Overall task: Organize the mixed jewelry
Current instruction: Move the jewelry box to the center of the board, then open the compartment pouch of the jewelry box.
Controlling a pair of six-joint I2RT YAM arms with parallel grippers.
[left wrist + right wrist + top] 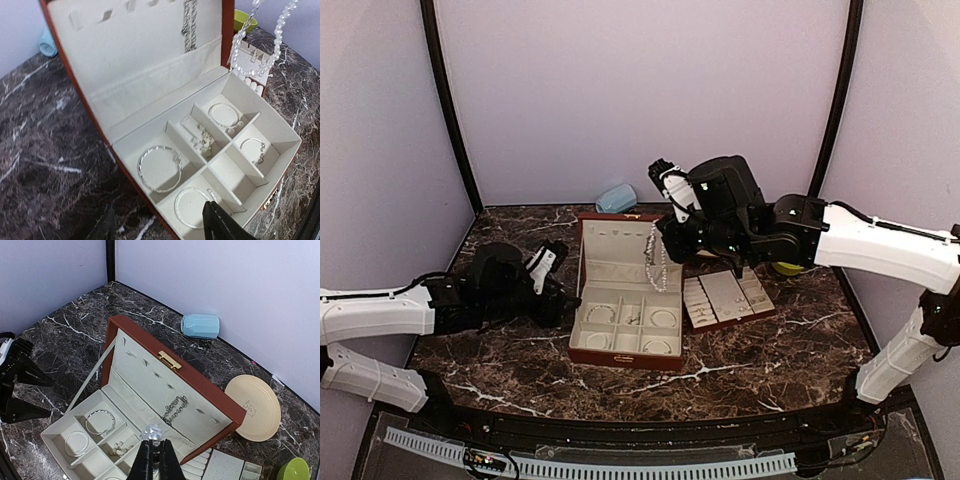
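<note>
We see the right gripper (155, 450) pinched nearly closed on the pearl strand (657, 262), which hangs from its fingertips in a loop in front of the raised lid of the red-brown box (625, 357), above the compartments at the back right. The left gripper (159, 212) sits low at the box's left side with its jaws spread well apart and nothing between them. Inside the cream compartments we make out silvery bangles (159, 169) and smaller pieces, and a silver chain (174, 409) hangs on the lid lining. The slotted tray (725, 297) lies just right of the box on the marble table (500, 370). Behind are a cream plate (254, 407) and a blue cup (200, 326) on its side.
</note>
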